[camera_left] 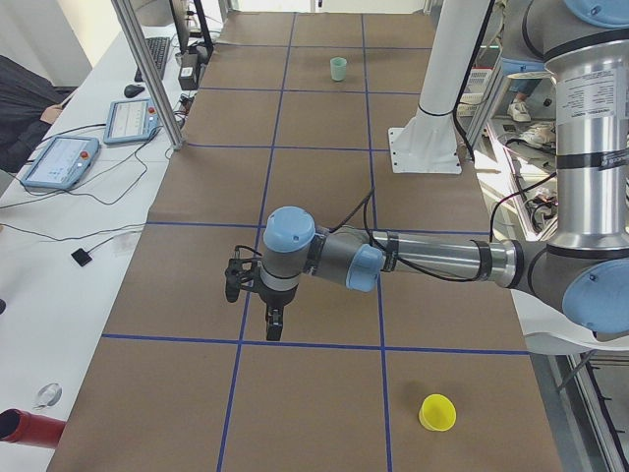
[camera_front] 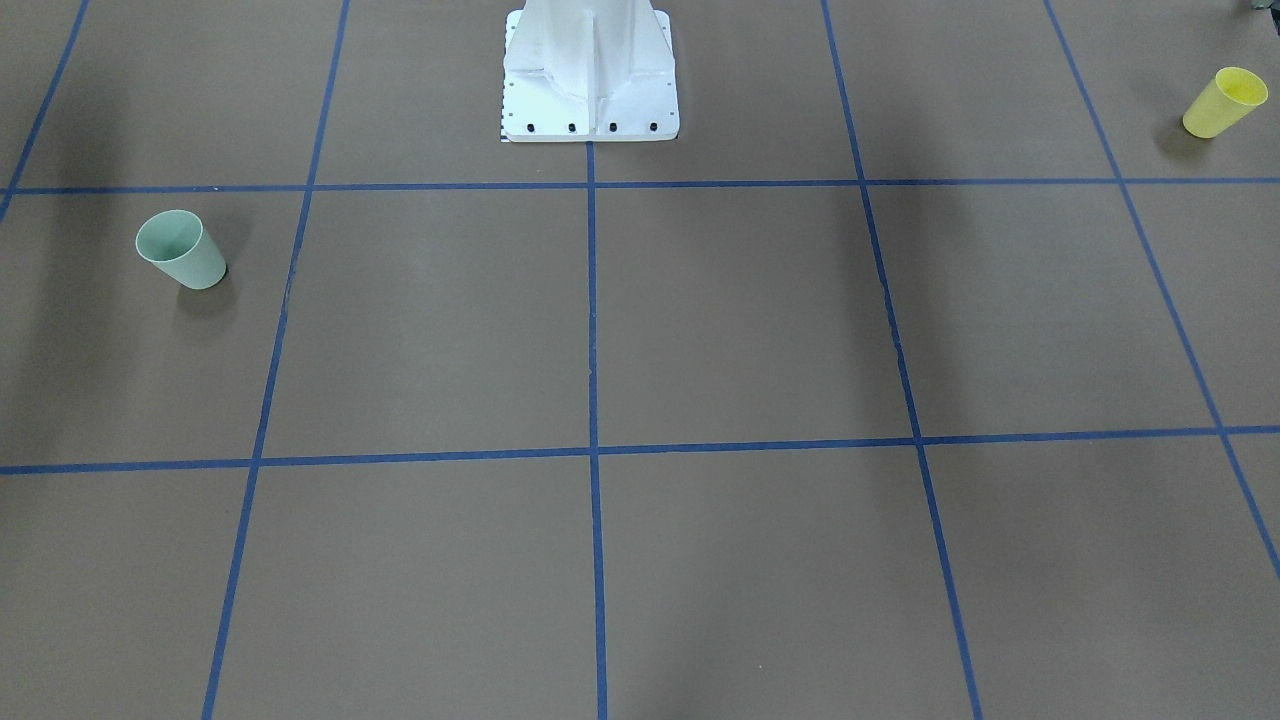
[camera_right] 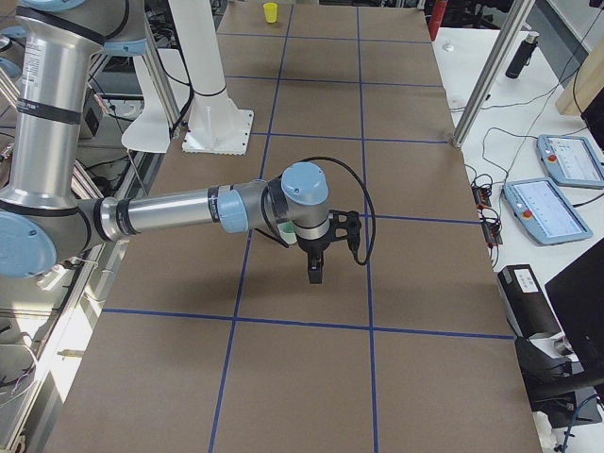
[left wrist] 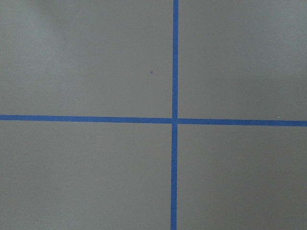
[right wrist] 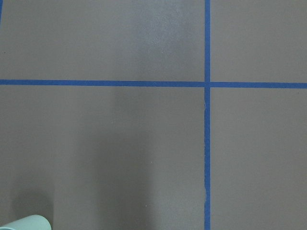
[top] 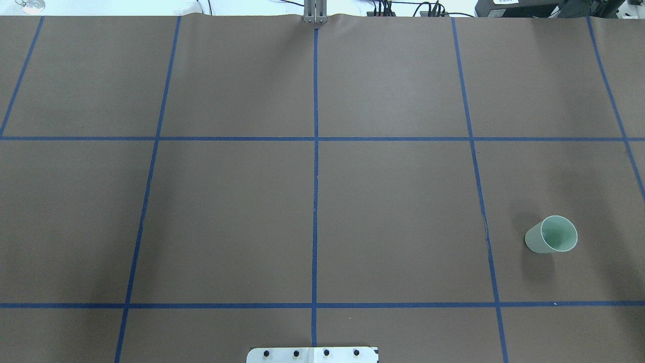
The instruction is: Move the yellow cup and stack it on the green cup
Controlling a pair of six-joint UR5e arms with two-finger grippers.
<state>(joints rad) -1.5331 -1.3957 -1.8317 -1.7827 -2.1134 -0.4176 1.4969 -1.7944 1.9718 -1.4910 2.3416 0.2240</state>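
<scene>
The yellow cup (camera_front: 1225, 102) stands upright on the brown table at the robot's left end, also in the exterior left view (camera_left: 437, 413) and far off in the exterior right view (camera_right: 271, 12). The green cup (camera_front: 181, 250) stands upright at the robot's right side, also in the overhead view (top: 552, 235); its rim shows in the right wrist view (right wrist: 26, 223). My left gripper (camera_left: 273, 323) hangs over the table, well away from the yellow cup. My right gripper (camera_right: 314, 272) hangs high over the table, some way from the green cup. Both show only in side views, and they are open.
The white robot pedestal (camera_front: 590, 70) stands at the table's robot-side edge. Blue tape lines (top: 315, 151) mark a grid on the table. Control tablets (camera_left: 59, 162) and cables lie on a white bench beyond the far edge. A metal post (camera_left: 147, 69) stands there.
</scene>
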